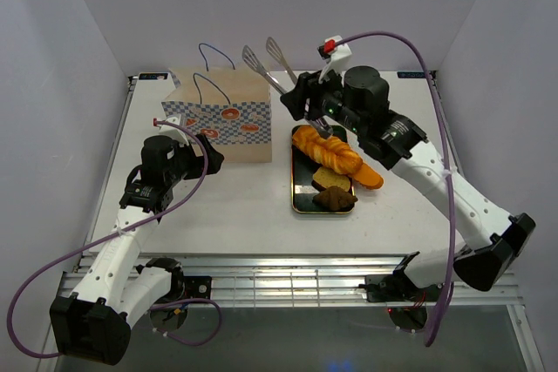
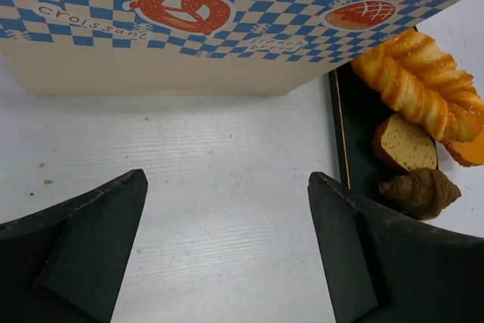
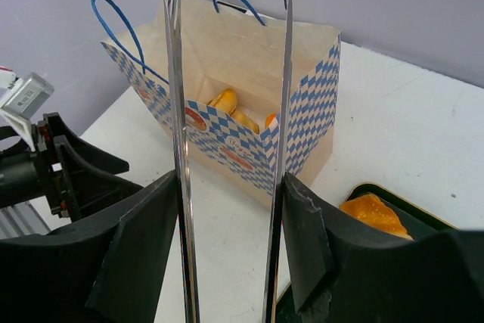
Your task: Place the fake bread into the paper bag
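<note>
The paper bag [image 1: 222,119] stands open at the back left of the table. Some golden fake bread [image 3: 231,107] lies inside it. A twisted golden bread [image 1: 327,150], an orange baguette [image 1: 368,174], a tan slice [image 1: 330,179] and a brown croissant [image 1: 336,199] lie on the dark green tray [image 1: 296,193]. My right gripper [image 1: 301,102] is part open, holding metal tongs [image 1: 268,67], whose arms stand apart and empty above the table, pointing at the bag [image 3: 249,126]. My left gripper [image 1: 209,156] is open and empty, just in front of the bag's checkered front [image 2: 227,20].
The tray [image 2: 352,126] lies right of the bag, close to its corner, with the croissant [image 2: 423,191] at its near end. White walls enclose the table on the left, back and right. The bag's blue cord handles [image 3: 121,20] stick up.
</note>
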Robot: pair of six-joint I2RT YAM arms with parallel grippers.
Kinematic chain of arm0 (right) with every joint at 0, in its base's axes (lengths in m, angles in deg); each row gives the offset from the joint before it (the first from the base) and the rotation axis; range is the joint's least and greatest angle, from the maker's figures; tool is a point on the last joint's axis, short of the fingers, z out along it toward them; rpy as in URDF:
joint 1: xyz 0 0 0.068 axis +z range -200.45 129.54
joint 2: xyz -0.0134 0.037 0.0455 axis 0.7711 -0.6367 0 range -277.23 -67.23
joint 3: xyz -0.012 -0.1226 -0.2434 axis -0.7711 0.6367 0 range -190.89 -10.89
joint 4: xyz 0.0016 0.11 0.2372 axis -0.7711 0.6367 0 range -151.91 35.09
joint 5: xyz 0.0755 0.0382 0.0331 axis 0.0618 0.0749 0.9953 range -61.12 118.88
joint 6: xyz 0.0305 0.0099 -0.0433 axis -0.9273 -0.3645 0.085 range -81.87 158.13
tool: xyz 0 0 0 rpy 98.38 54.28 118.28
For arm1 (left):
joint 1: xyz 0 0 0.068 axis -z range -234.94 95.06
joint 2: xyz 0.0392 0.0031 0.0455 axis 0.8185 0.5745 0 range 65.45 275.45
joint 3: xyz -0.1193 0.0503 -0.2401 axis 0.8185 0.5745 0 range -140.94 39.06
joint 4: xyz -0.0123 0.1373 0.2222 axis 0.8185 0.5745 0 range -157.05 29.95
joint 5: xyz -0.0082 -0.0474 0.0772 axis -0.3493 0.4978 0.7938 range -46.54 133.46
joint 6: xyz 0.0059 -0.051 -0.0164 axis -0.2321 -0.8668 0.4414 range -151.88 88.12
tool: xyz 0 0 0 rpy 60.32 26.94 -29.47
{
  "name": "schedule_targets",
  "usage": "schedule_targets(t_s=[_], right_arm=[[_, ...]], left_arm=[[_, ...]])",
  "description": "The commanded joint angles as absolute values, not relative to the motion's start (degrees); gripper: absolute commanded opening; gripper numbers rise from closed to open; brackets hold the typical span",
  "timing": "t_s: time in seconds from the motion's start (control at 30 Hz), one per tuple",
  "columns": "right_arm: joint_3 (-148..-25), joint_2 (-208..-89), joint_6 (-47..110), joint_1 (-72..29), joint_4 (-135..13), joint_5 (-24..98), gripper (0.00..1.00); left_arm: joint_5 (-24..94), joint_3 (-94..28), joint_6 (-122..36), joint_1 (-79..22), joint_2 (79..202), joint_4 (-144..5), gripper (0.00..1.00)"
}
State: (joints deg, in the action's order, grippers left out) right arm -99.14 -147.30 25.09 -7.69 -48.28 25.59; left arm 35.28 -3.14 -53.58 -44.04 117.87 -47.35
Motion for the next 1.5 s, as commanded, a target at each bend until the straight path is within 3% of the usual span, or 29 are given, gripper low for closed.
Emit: schedule_targets(t_s=[0.0, 0.67, 1.13, 1.47], right_arm=[[-96.07, -141.16, 25.74, -7.83, -50.04, 23.18, 0.6], [-63.37, -111.8, 21.08, -8.0, -41.61, 9.29, 0.62], [-56.95, -111.78, 19.5, -8.88, -38.27, 3.13, 0.64], [-55.1, -115.48, 18.27, -13.45, -38.27, 6.54, 0.64]], left_arm=[[34.94, -5.51, -53.59, -43.86, 117.75, -47.63, 0.98], [35.29, -5.86, -53.42, -43.78, 118.54, -47.19, 0.98], [35.12, -5.68, -53.59, -43.86, 118.54, -47.1, 0.98], [34.59, -5.68, -53.59, -43.86, 118.53, -47.36, 0.98]])
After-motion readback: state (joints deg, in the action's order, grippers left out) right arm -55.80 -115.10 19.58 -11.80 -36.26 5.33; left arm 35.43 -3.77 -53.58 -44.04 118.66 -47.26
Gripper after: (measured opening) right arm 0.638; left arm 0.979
